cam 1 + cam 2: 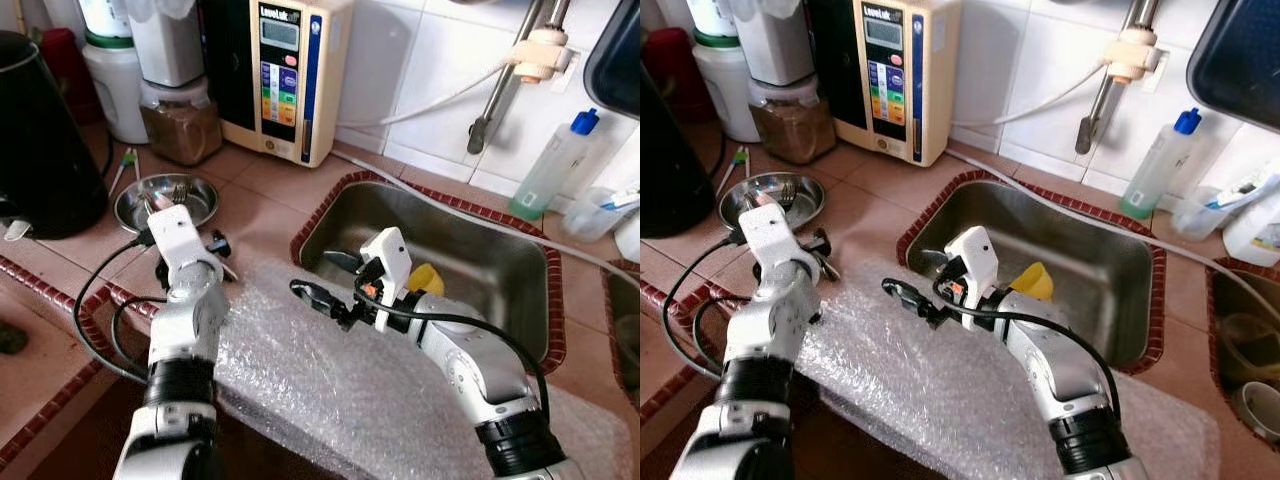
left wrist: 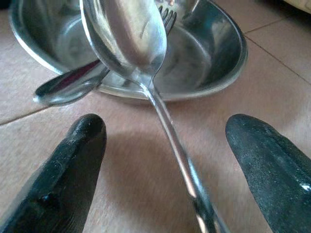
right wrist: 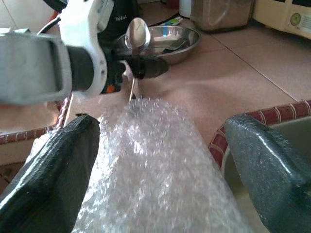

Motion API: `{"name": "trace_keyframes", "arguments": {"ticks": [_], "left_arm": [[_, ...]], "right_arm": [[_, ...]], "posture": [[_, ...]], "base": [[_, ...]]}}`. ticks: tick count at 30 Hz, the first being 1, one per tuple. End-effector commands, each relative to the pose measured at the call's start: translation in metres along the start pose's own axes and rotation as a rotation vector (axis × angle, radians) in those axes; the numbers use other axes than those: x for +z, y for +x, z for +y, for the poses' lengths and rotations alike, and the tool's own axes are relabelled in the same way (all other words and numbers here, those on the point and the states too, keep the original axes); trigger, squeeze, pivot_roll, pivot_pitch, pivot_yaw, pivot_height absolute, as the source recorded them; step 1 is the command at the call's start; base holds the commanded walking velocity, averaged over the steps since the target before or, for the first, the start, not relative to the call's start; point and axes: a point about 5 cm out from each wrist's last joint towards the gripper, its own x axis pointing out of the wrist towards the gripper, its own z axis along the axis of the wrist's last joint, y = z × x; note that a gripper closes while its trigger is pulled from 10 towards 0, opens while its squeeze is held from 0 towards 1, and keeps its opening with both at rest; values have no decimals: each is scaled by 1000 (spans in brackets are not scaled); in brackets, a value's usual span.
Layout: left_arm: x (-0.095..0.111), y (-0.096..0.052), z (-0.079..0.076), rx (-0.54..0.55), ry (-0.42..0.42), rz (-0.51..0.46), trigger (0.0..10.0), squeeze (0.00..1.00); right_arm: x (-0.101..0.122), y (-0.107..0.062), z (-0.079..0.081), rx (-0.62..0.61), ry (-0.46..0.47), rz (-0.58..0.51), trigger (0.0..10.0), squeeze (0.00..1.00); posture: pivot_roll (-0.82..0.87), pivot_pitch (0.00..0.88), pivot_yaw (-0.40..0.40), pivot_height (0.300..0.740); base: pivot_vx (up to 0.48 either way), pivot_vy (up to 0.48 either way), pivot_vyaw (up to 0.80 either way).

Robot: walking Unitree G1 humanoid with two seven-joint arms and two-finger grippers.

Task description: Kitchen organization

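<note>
One spoon rests on steel bowl, fork inside.

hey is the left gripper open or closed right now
Open. In the left wrist view the left gripper has its two black fingers spread wide apart, with the spoon handle running between them, touching neither. The spoon's head hangs over the steel bowl.

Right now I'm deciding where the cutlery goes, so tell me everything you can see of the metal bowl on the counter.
The metal bowl is a shallow, round, shiny dish, apparently stainless steel, sitting upright on the terracotta tiles near the black kettle. A fork lies inside and a spoon rests over its rim. The left gripper is open and hangs just short of it, with the same spoon raised before it.
</note>
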Motion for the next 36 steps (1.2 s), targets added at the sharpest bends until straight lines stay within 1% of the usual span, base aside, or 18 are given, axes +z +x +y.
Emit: {"name": "trace_keyframes", "arguments": {"ticks": [1, 2, 3, 4, 5, 13, 15, 18, 21, 26, 36], "left_arm": [[3, 4, -4, -15, -14, 7, 3373, 0], [3, 4, -4, -15, -14, 7, 3373, 0], [4, 6, -4, -16, -19, 8, 706, 0], [4, 6, -4, -16, -19, 8, 706, 0], [7, 7, -6, -33, -38, 9, 0, 0], [7, 10, -10, -49, -63, 34, 0, 0], [5, 12, -12, -56, -80, 53, 0, 0], [0, 9, -18, -77, -83, 70, 0, 0], [-4, 7, -20, -83, -97, 88, 0, 0], [-2, 8, -24, -103, -112, 86, 0, 0], [-2, 8, -22, -90, -117, 87, 0, 0]], "right_arm": [[5, -3, -1, -9, -15, -9, 10000, 0], [5, -3, -1, -9, -15, -9, 10000, 0], [4, -4, 0, -11, -13, -8, 10000, 0], [4, -4, 0, -11, -13, -8, 10000, 0], [3, -5, 1, -13, -12, -7, 10000, 0], [4, -5, 0, -17, -14, -8, 10000, 0], [5, -5, 0, -18, -14, -7, 10000, 0], [3, -5, 1, -15, -9, -8, 10000, 0], [3, -5, 4, -3, -5, -8, 10000, 0], [3, -7, 5, 20, -7, 2, 10000, 0], [3, -7, 4, 17, -7, 4, 10000, 0]], "posture": [[-40, 0, -46, 740], [-40, 0, -46, 740], [-41, 0, -44, 740], [-41, 0, -44, 740], [-44, 0, -41, 740], [-43, 0, -40, 740], [-40, 0, -41, 740], [-39, 0, -39, 740], [-41, 0, -39, 740], [-45, 0, -42, 740], [-44, 0, -46, 740]], "base": [[0, 0, 0], [0, 0, 0], [0, 0, 0], [0, 0, 0], [0, 0, 0], [0, 0, 0], [0, 0, 0], [0, 0, 0], [0, 0, 0], [0, 0, 0], [0, 0, 0]]}}
